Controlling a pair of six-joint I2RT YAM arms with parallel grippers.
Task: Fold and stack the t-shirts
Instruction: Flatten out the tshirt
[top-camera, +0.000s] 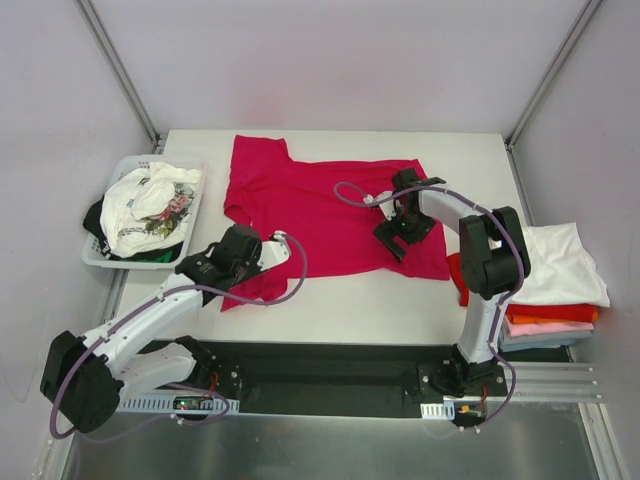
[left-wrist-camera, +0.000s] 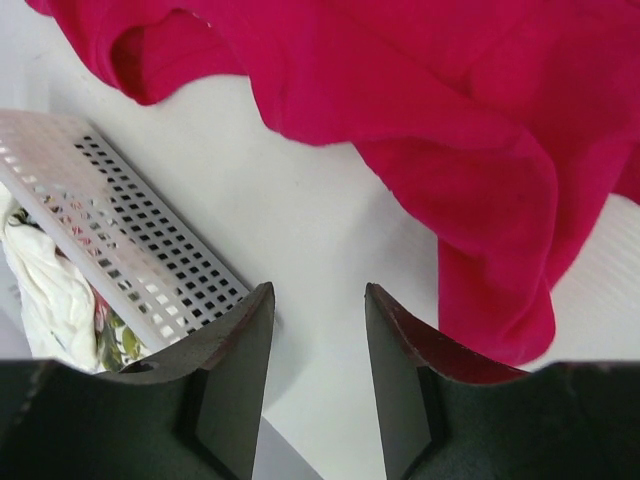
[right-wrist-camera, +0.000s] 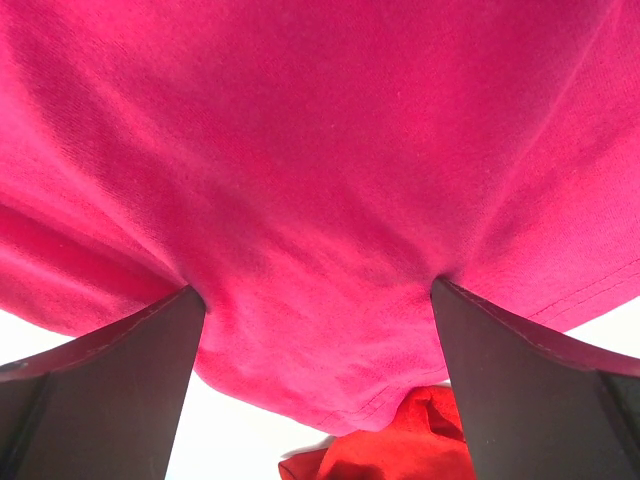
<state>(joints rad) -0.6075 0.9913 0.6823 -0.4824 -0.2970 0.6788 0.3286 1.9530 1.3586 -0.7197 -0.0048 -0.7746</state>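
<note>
Top external: found crimson shirt (top-camera: 320, 215) spread unfolded; folded stack (top-camera: 555, 290) at right; more shirts (top-camera: 150, 205) in basket (top-camera: 97, 259). Noted left gripper (left-wrist-camera: 318, 300), right gripper (right-wrist-camera: 318, 295) jaws apart, empty.

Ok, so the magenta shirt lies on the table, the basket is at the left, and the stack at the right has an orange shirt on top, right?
Not quite: the stack at the right has a white shirt on top; orange shows only lower down. The top view shows it. The magenta shirt does lie on the table, with the basket at the left.
</note>
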